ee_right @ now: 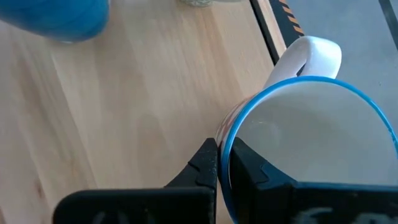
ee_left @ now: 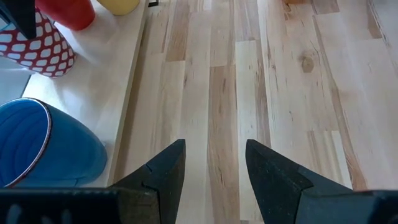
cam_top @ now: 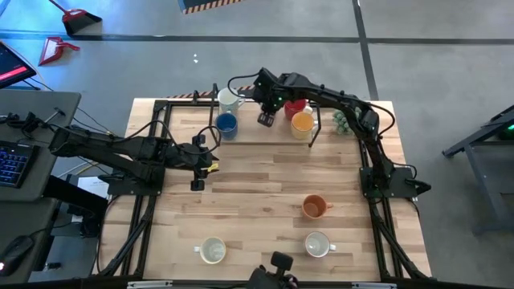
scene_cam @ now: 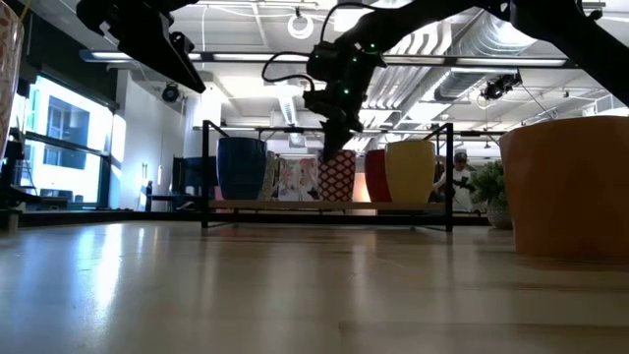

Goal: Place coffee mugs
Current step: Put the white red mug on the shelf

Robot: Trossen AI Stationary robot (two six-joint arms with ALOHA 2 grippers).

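The wooden table carries a low raised shelf along its far edge, and mugs are spread over both. On or by the shelf stand a white mug, a blue mug, a red mug and a yellow-orange mug, with a small green plant at the far right end. Nearer the front sit a darker orange mug and two white mugs, well apart from each other.

The right gripper hangs over the shelf between the blue and red mugs. Its fingers are pinched tight on the rim wall of a red-and-white patterned mug with a blue-edged lip, one finger inside and one outside; in the low view the mug appears to sit at shelf level. The left gripper hovers over bare table just in front of the shelf, fingers spread apart and holding nothing.

The mugs are rigid glazed ceramic: probably fairly heavy for their size, slick and liable to chip if knocked. A rim pinch like this seems workable but could let the mug swing; gripping opposite the handle and lowering it level looks safest.
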